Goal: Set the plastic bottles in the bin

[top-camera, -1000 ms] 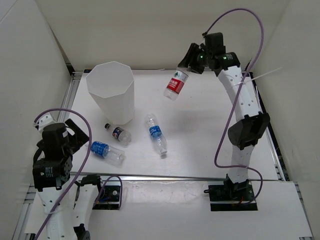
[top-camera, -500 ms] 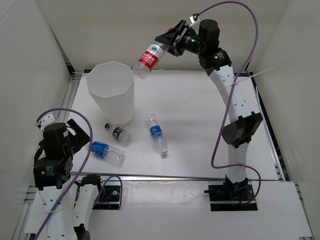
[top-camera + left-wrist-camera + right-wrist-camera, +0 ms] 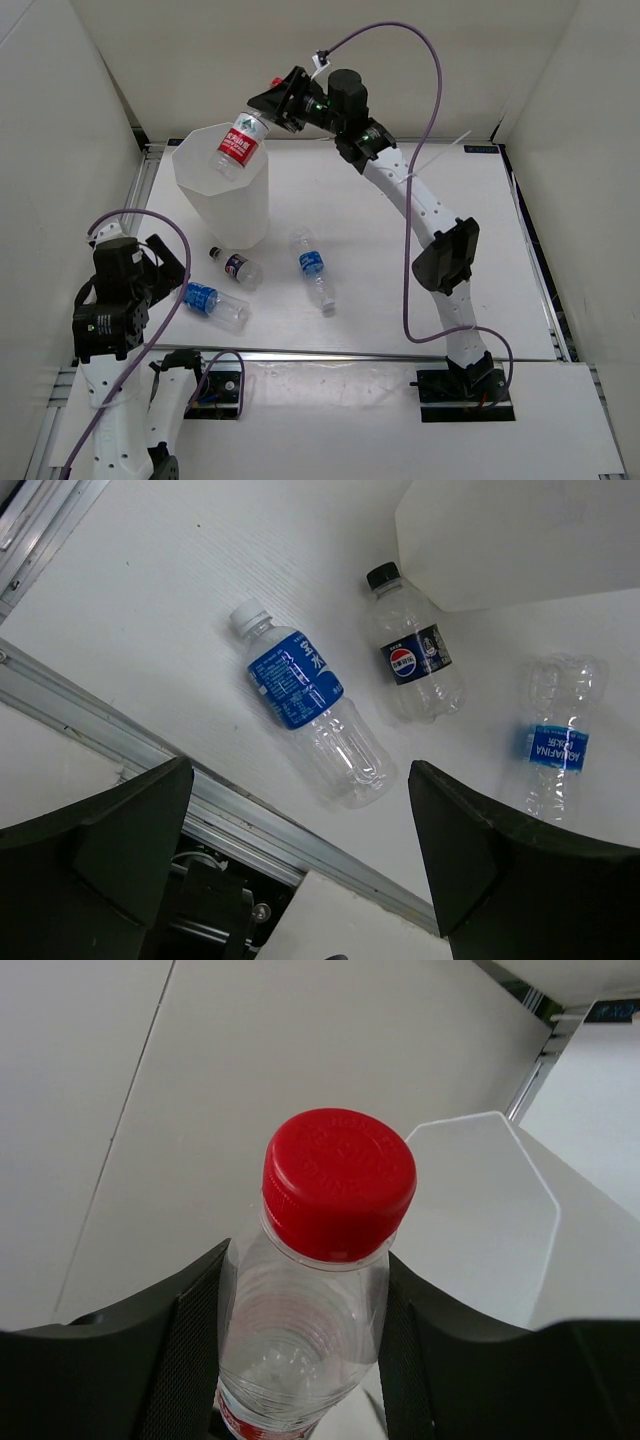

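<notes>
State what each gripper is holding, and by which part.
Right gripper holds the red-capped bottle by its shoulder, just below the cap; left gripper is open, empty.

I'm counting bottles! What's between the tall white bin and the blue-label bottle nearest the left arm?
A short clear plastic bottle with black cap and dark label lies there on its side, shown in the top external view.

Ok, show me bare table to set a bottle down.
Bare table spans the right side, from the right arm to the edge, plus the strip between that arm and the rightmost bottle. Crowded: in front of the bin, where it, a black-capped bottle and a blue-labelled bottle lie close.
</notes>
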`<action>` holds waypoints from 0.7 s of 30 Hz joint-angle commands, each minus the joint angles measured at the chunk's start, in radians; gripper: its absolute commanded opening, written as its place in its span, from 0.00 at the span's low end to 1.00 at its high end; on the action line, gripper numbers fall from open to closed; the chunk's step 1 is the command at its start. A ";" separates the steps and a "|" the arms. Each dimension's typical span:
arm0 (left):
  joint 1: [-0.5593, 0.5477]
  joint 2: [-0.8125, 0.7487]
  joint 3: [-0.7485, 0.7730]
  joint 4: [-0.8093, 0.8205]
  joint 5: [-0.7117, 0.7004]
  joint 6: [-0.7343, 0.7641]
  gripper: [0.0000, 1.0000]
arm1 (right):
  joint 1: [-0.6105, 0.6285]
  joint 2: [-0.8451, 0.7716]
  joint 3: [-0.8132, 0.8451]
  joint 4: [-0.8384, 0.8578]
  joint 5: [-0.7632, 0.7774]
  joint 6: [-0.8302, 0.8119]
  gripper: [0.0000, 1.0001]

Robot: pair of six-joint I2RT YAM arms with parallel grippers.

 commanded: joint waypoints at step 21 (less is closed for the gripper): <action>-0.039 -0.026 0.066 -0.052 0.017 0.012 1.00 | 0.120 -0.072 0.031 0.051 0.372 -0.529 1.00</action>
